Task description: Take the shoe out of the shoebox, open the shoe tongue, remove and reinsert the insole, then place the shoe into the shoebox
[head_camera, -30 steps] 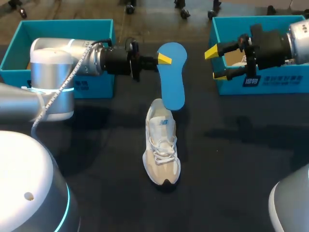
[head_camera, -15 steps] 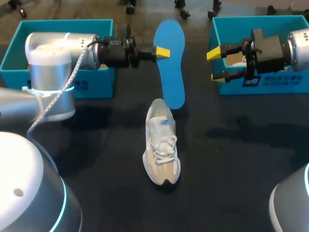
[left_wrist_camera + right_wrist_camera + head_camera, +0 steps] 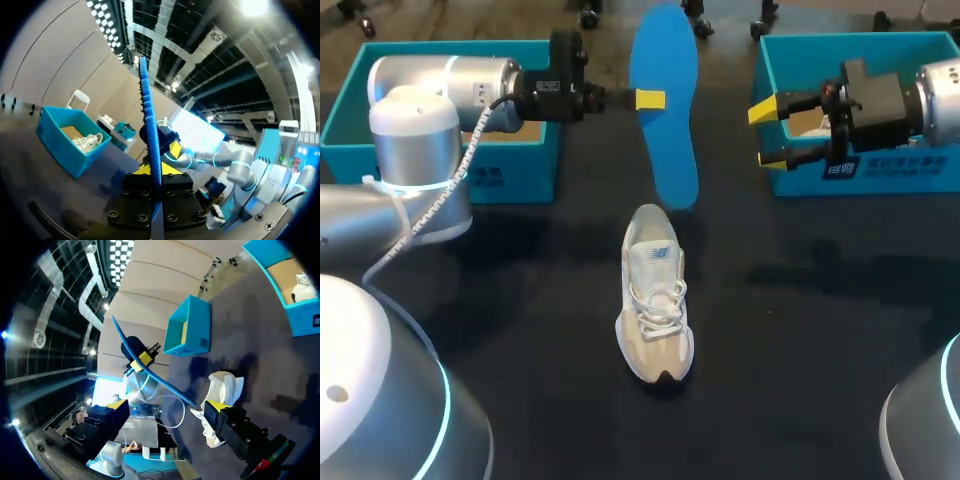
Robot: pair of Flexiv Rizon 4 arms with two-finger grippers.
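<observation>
Looking down from the head view, the left gripper [image 3: 645, 99] is clamped on the blue insole [image 3: 667, 120], gripping its left edge about halfway along, in the air over the far middle of the table [image 3: 820, 330]. The insole's near end hangs just beyond the heel of the shoe [image 3: 656, 300], which stands upright mid-table with its toe pointing near; whether the two touch I cannot tell. The left shoebox [image 3: 525, 175] sits far left, the right shoebox [image 3: 800, 180] far right. The right gripper [image 3: 768, 133] hovers by the right shoebox, fingers spread wide with nothing between them, well apart from the insole.

In the left wrist view the insole [image 3: 150, 120] shows edge-on, rising from between the left gripper's [image 3: 159, 170] fingers. Ahead lies the right shoebox [image 3: 60, 150] with what looks like a second shoe [image 3: 87, 142] inside.

In the right wrist view the right gripper [image 3: 166, 407] is wide open and empty. Ahead of it the shoe [image 3: 222, 390] stands on the table, the insole [image 3: 165, 385] arcs above it in the left gripper [image 3: 141, 360], and the left shoebox [image 3: 192, 335] lies beyond.
</observation>
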